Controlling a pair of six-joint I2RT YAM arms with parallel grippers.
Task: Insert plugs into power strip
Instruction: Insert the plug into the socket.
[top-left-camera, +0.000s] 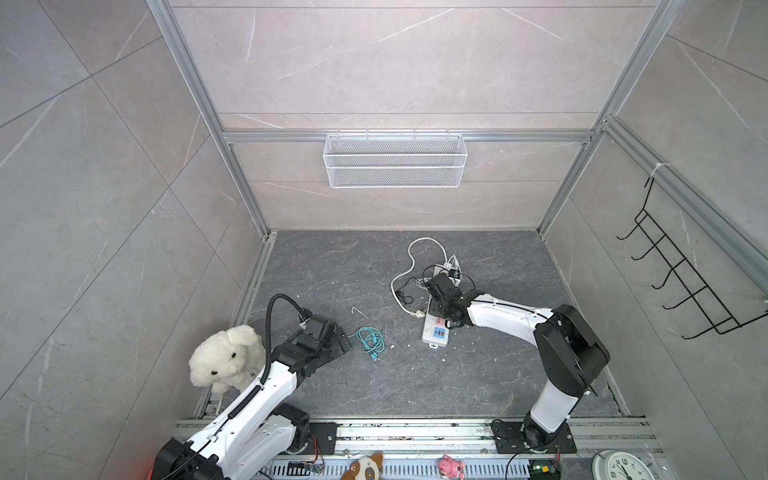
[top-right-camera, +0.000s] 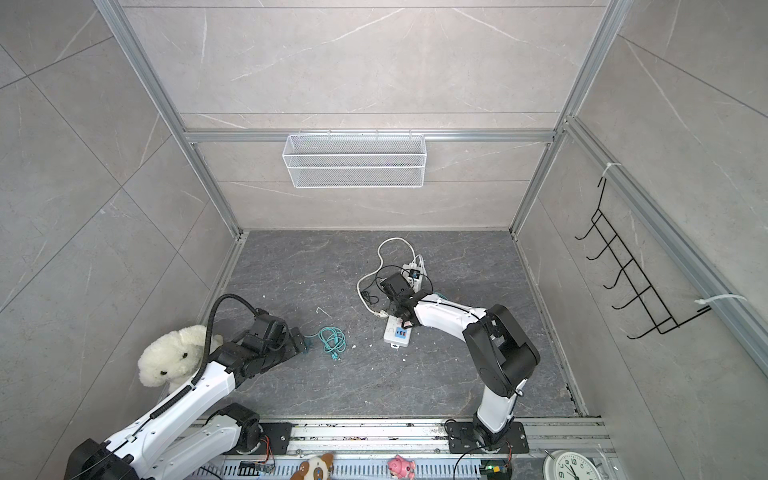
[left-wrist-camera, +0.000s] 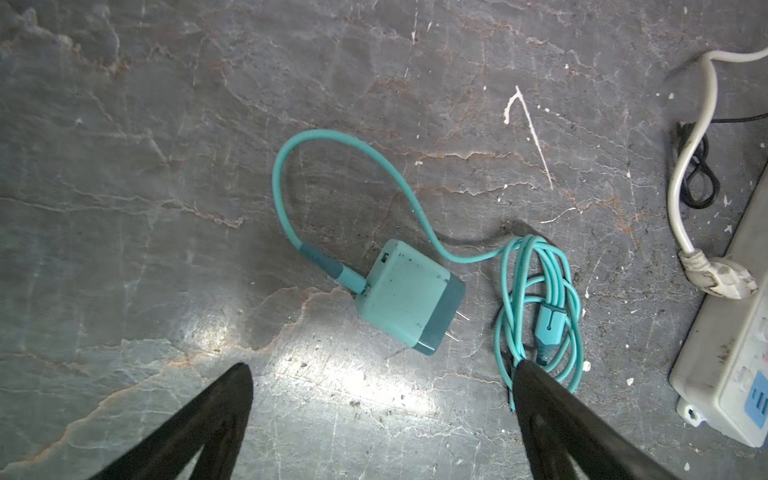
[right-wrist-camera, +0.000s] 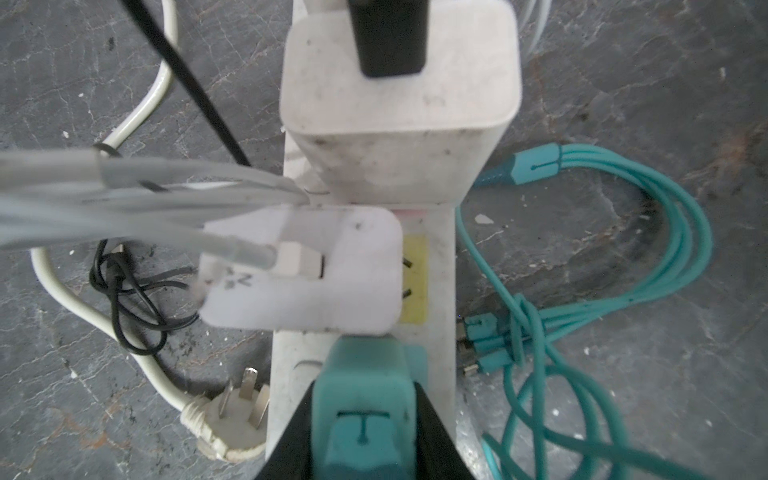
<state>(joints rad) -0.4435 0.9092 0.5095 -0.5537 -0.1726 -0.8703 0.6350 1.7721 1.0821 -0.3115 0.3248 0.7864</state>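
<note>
Dark veined stone floor (top-left-camera: 374, 395), scuffed, flecked with white chips. Power strip (top-left-camera: 435, 332) lies mid-floor under the right arm: long white plastic bar, grubby, with pastel socket patches

Step in hand, as I read it: seating a teal plug. Right gripper (right-wrist-camera: 365, 392) slants down at the strip, black fingers pressed to both flanks of the held teal plug (right-wrist-camera: 365, 428), a matte rounded block. Can't tell if its prongs are fully home. Further along the row two white plugs stand in the strip: a big one (right-wrist-camera: 399, 116) carrying a black connector, and a small one (right-wrist-camera: 303, 270) with a white cable

Left gripper (left-wrist-camera: 381, 365) hangs low over the floor, jaws spread wide, empty. Just ahead of its tips lies the loose teal plug (left-wrist-camera: 409, 297), flat on its side, thin metal prongs pointing sideways toward its coiled teal cable (left-wrist-camera: 540, 299)

Next, my guess: the right lets go and lifts clear without tugging the block. The left closes across the loose plug's flat faces, keeps off the coil, then turns the prongs downward
</note>
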